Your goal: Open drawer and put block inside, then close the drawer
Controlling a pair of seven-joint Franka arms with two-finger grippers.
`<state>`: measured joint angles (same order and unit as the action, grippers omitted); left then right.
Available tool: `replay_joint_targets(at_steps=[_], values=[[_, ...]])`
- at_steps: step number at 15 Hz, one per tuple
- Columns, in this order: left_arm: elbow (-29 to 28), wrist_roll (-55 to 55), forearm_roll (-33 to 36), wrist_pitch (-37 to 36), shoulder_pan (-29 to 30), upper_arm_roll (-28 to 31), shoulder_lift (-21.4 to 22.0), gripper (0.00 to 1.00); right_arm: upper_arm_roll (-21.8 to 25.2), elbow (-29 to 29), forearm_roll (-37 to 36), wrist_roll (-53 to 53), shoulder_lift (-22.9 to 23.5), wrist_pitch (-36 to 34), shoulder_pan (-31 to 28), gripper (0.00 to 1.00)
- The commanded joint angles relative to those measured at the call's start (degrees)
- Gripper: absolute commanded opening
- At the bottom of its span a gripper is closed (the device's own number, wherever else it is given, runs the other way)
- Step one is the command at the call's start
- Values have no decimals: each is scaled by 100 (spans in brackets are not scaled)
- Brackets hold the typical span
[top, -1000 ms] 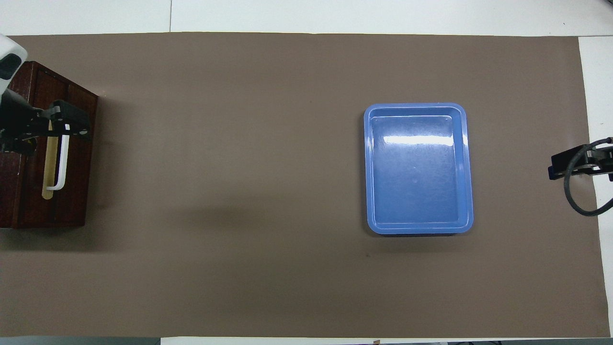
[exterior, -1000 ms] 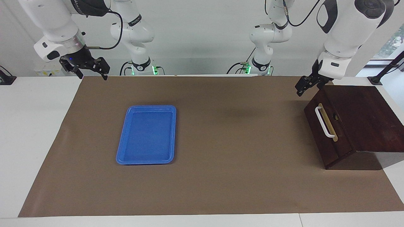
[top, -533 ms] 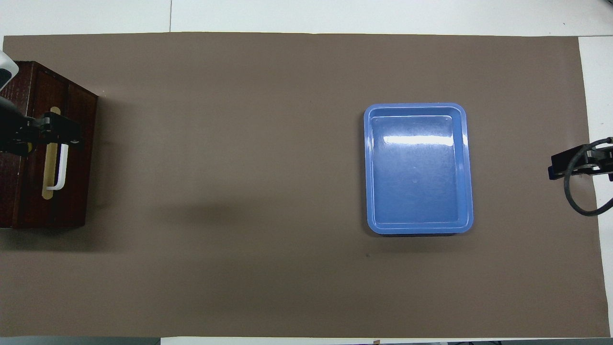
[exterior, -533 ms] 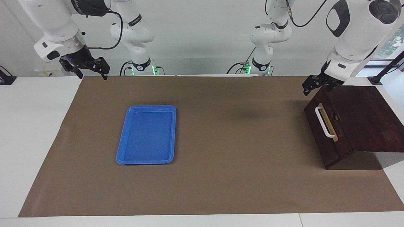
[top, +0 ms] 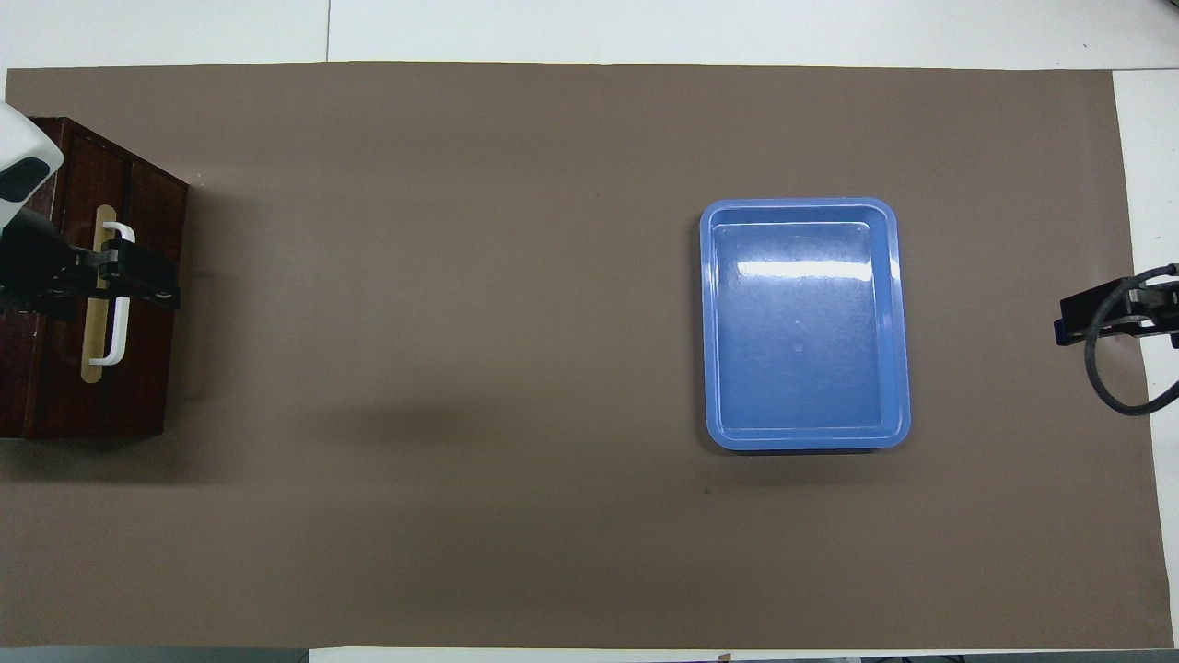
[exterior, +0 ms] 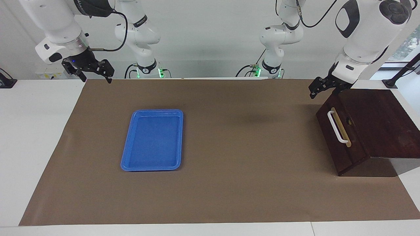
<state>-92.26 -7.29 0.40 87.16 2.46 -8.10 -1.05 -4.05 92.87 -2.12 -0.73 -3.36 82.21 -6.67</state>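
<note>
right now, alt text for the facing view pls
The left gripper hangs open over the top edge of a closed dark wooden drawer. An empty blue tray sits on the brown mat; the right gripper waits.

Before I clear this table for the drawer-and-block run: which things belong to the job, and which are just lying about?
Belongs to the job:
- drawer, shut, white handle on its front
- left gripper, open, raised over the box's front
- block: not in view anywhere

Just lying about:
- blue tray, holding nothing
- right gripper, open, waiting at its own end
</note>
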Motion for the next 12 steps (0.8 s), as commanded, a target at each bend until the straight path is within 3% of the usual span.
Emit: replay_joint_targets(at_steps=[1, 12], values=[[-222, 104, -92, 29, -35, 28, 211, 100, -70, 64, -34, 108, -94, -47, -106, 100], [-125, 623, -84, 55, -70, 1, 167, 100, -79, 64, -34, 108, -86, -47, -106, 100]])
